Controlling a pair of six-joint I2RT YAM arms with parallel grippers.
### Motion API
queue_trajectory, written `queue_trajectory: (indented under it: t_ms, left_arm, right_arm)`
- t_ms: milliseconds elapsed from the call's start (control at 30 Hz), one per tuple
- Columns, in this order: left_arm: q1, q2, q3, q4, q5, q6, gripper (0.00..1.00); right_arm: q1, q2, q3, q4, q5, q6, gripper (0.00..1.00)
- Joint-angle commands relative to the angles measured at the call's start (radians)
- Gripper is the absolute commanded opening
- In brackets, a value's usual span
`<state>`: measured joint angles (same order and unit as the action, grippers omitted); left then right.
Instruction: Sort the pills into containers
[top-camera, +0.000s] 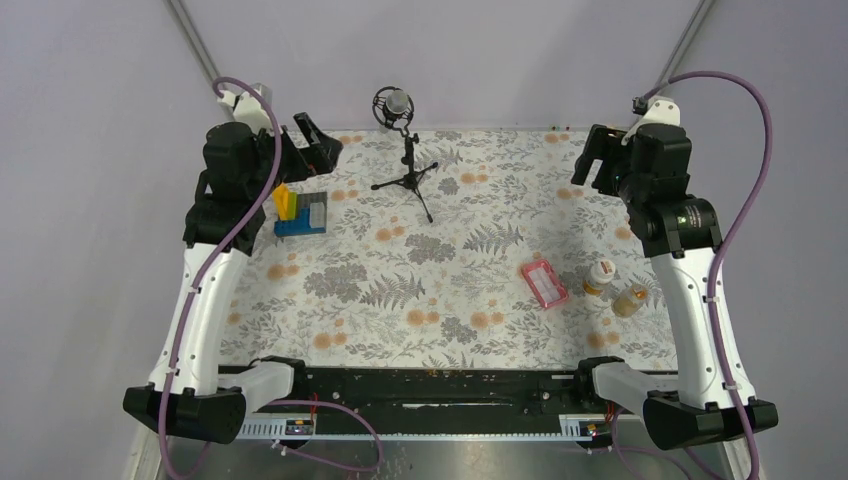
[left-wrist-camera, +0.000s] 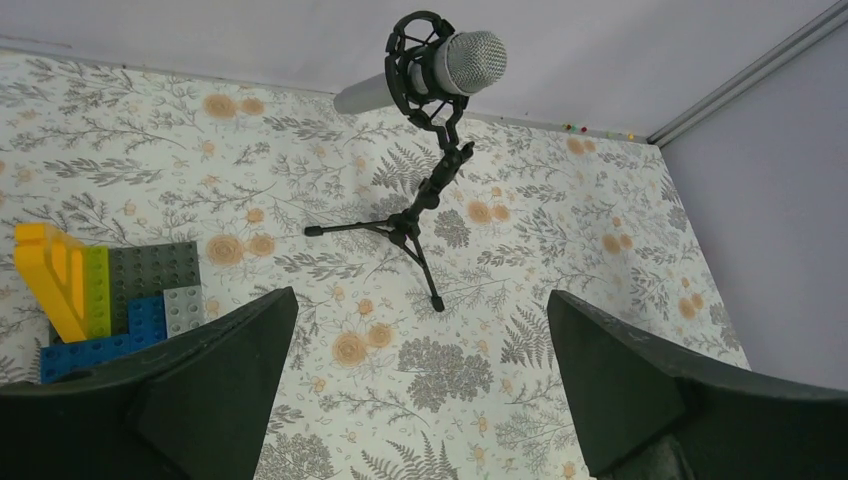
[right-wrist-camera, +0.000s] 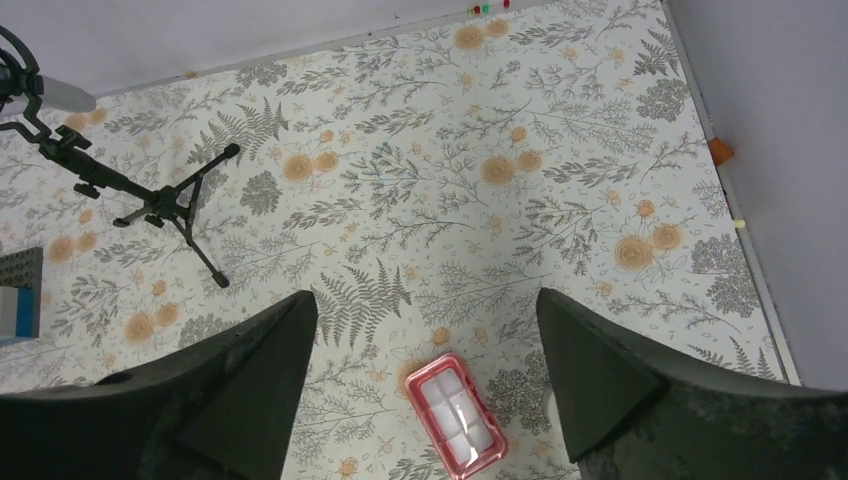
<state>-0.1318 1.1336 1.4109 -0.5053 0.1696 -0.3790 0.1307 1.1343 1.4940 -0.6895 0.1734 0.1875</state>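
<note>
Right wrist view: toy-brick block (right-wrist-camera: 18, 295) cut by left edge, microphone (right-wrist-camera: 60, 97) cut at upper left. Left wrist view: block's lower part hidden behind a finger (left-wrist-camera: 210, 385) of the left gripper (left-wrist-camera: 420, 292), lower left. Top view: clear bottle (top-camera: 630, 299) contents too small to resolve; pills indistinguishable.

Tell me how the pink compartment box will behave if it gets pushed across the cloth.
The pink compartment box lies flat and low, so it would probably slide rather than tip or roll. It looks like thin plastic, so likely light and quick to swivel if pushed off-centre. The floral cloth under it might drag or wrinkle.
</note>
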Motion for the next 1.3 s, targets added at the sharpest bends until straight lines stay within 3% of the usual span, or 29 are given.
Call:
queue_trajectory:
  t_ms: [0,133,467,700,1000,1267]
  left_arm:
    - [0.003,-0.037,-0.028,0.084,0.035,-0.024,0.99]
    - [0.003,-0.089,-0.114,0.154,0.035,-0.018,0.99]
    - [0.004,-0.119,-0.251,0.241,0.12,-0.037,0.99]
    - [0.003,-0.103,-0.333,0.3,0.195,-0.098,0.99]
    - [0.002,-0.078,-0.366,0.308,0.214,-0.107,0.99]
    - [-0.005,-0.079,-0.378,0.313,0.219,-0.101,0.99]
  right_arm:
    - [-0.003,-0.001,0.003,0.048,-0.019,-0.007,0.98]
    - [-0.003,0.04,-0.003,-0.042,-0.021,-0.052,1.0]
    - [0.024,0.127,-0.162,-0.074,-0.24,-0.013,0.99]
    - [0.156,0.202,-0.316,-0.076,-0.085,0.022,1.0]
    - [0.193,0.233,-0.576,0.037,0.109,0.055,1.0]
    - [0.193,0.34,-0.592,0.067,0.055,0.012,0.99]
